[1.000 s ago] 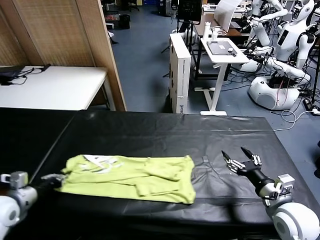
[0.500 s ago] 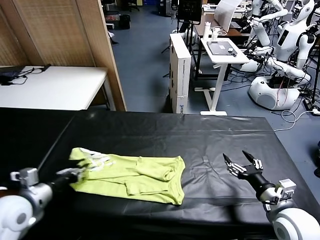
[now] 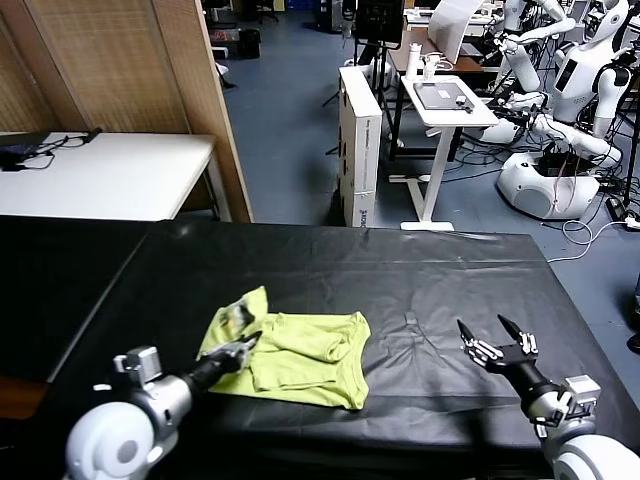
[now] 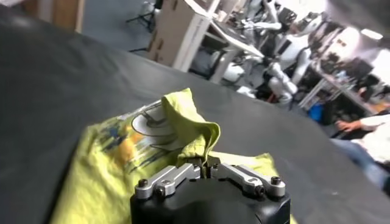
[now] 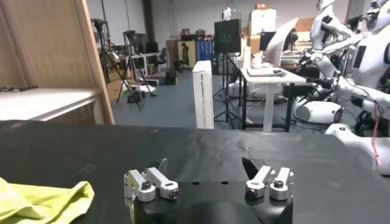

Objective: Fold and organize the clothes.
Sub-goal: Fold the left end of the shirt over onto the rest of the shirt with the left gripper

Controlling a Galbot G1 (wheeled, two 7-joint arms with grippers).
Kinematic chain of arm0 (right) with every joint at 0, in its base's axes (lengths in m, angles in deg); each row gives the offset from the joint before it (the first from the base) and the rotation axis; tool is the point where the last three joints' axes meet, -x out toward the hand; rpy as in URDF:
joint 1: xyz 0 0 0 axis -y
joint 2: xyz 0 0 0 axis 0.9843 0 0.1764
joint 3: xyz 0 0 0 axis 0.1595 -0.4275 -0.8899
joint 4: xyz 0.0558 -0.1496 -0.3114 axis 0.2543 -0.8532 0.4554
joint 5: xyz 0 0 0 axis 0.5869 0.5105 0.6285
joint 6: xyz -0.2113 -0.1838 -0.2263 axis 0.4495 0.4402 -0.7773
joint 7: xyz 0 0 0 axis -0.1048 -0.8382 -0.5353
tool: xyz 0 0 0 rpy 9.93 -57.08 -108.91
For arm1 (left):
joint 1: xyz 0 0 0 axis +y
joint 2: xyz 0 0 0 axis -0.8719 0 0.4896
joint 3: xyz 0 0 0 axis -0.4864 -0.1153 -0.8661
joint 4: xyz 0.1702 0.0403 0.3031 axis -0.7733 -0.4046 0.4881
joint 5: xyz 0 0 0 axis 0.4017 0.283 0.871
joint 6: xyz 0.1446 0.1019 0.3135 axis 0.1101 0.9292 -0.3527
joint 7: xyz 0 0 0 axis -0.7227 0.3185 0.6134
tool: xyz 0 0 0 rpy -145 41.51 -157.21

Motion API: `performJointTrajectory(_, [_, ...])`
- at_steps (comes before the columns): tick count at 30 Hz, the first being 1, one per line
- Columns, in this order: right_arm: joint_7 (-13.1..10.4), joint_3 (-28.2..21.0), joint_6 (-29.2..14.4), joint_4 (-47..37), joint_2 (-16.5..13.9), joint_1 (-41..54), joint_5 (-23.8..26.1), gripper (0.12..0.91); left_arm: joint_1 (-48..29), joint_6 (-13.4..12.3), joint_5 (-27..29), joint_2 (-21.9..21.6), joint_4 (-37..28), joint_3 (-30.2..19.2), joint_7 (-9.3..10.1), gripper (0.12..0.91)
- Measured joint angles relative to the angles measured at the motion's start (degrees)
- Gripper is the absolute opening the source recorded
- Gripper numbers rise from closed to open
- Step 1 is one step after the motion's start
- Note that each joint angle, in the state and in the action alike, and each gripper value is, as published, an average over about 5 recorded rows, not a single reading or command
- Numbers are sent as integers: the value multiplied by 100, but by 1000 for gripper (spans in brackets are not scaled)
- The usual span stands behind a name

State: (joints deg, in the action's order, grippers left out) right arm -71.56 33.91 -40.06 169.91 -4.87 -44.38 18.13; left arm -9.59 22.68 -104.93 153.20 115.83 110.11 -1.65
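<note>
Nearest the robot, the left gripper (image 3: 243, 347) is clamped tight on a raised fold of the lime T-shirt (image 3: 300, 358), lifting that edge over the rest of the cloth, while the right gripper (image 3: 497, 346) hovers well apart to the right with its fingers spread wide and nothing between them. The T-shirt lies bunched on the black table (image 3: 400, 270), left of the middle. Beyond the table stand a white desk (image 3: 110, 175) and a cardboard box (image 3: 359, 145).

T-shirt (image 3: 300, 355) on table (image 3: 400, 270), left of centre; left end effector (image 3: 243, 348) at its left edge; right end effector (image 3: 496, 340) well right.
</note>
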Motion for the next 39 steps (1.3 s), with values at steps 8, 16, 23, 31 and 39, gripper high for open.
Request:
performJointTrajectory(8, [-5,-58,6,-45,24,31,21,907,-126,-1,105,266,-38,-352,5,185])
performJointTrajectory(16, [-5,-103,18,-51,51,27,69,907,-132,-1,227,428,-101,-555,-1,185])
performJointTrajectory(23, [-7,-137,21,-46,59,13,101,907,-141,-1,396,580,-232,-664,-16,185])
performJointTrajectory(31, [-12,-148,28,-40,57,-4,134,907,-103,-1,488,722,-340,-800,-23,185])
performJointTrajectory(39, [-14,-194,32,-41,73,18,173,907,-85,-1,689,952,-503,-899,-31,185])
